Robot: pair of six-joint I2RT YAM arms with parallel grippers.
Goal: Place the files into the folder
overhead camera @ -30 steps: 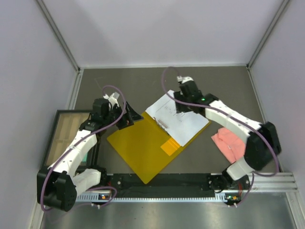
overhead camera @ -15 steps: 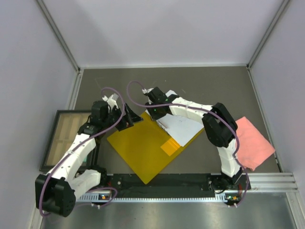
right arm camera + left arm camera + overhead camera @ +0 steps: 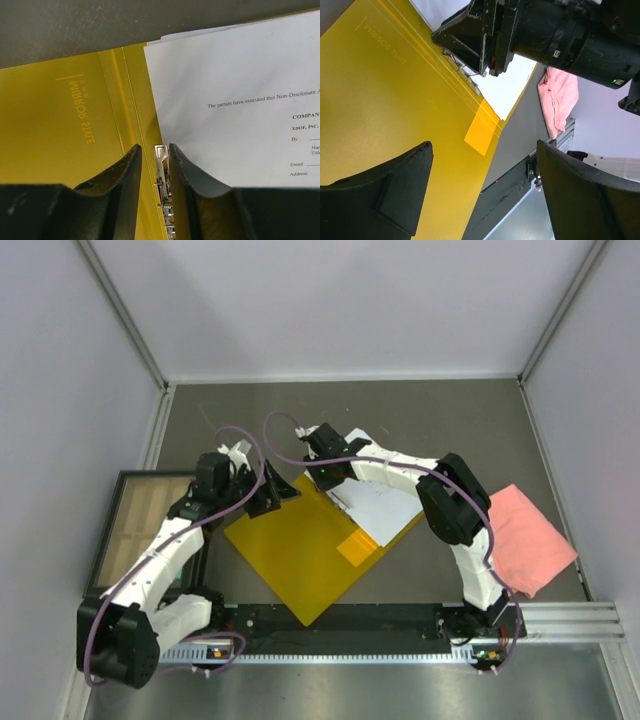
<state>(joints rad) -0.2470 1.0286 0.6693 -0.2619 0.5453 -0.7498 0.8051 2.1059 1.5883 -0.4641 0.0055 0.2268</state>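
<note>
The orange-yellow folder (image 3: 300,560) lies open on the table, its metal clip (image 3: 161,160) along the spine. The files (image 3: 385,502), white printed sheets, lie on its right half. My right gripper (image 3: 330,485) is down at the spine, its fingers closed in on the clip's lever (image 3: 155,155), with the sheets (image 3: 240,90) just to the right. My left gripper (image 3: 285,490) is open and empty, well above the folder's left half (image 3: 395,100) near its far corner. In the left wrist view its gap (image 3: 485,190) shows folder, table, sheets and, beyond, my right gripper.
A pink cloth (image 3: 530,540) lies flat at the right, beside the right arm's base. A shallow framed tray (image 3: 140,530) sits at the left under the left arm. A metal rail runs along the near edge (image 3: 400,640).
My right gripper has swung left from above the sheets to the clip at the spine. The pink cloth has not moved. The left arm has barely moved.
</note>
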